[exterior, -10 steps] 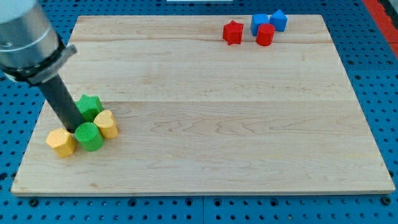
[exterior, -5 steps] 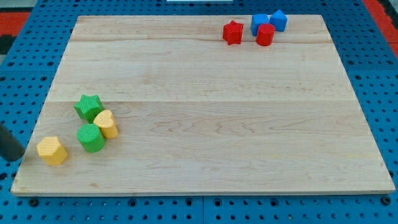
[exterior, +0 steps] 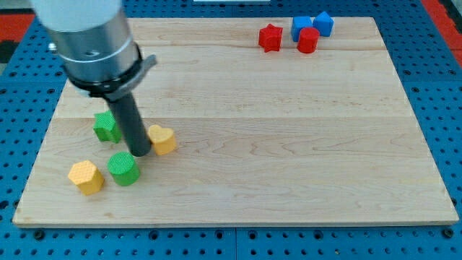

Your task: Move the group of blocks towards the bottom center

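Note:
My tip (exterior: 140, 152) stands at the lower left of the wooden board (exterior: 289, 144), in the middle of a loose group of blocks. A yellow heart-shaped block (exterior: 162, 139) touches it on the right. A green cylinder (exterior: 124, 168) lies just below and left of it. A green star block (exterior: 107, 127) is to its left, partly hidden by the rod. A yellow hexagonal block (exterior: 86, 177) lies furthest left, near the board's bottom left corner.
At the view's top right stand a red star block (exterior: 270, 37), a red cylinder (exterior: 308, 40) and two blue blocks (exterior: 302, 27) (exterior: 323, 23), close together. The board's edges drop to a blue pegboard (exterior: 22, 144).
The rod moved to the view's left edge, then came back over the group. The yellow heart moved right; the green cylinder and yellow hexagon shifted right and slightly down.

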`<state>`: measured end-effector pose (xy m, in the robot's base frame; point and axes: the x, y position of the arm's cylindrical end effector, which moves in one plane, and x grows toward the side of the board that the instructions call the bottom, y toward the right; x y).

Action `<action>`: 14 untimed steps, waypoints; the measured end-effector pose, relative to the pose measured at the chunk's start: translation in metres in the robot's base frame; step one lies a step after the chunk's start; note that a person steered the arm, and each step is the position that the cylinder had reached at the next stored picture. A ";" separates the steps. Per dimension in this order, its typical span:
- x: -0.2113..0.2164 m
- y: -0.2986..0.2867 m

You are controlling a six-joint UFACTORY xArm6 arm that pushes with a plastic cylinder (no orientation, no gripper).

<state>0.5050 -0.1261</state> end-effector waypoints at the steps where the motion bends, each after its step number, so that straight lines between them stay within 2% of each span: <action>1: -0.029 -0.053; 3: -0.031 0.081; 4: -0.049 -0.015; 5: -0.036 -0.103; 6: -0.003 -0.142; 7: 0.038 -0.143; 8: 0.055 -0.134; 9: 0.043 -0.109; 10: 0.032 -0.047; 11: 0.026 -0.010; 12: 0.024 0.000; 13: 0.014 -0.023; 14: -0.001 -0.107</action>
<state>0.5039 -0.2334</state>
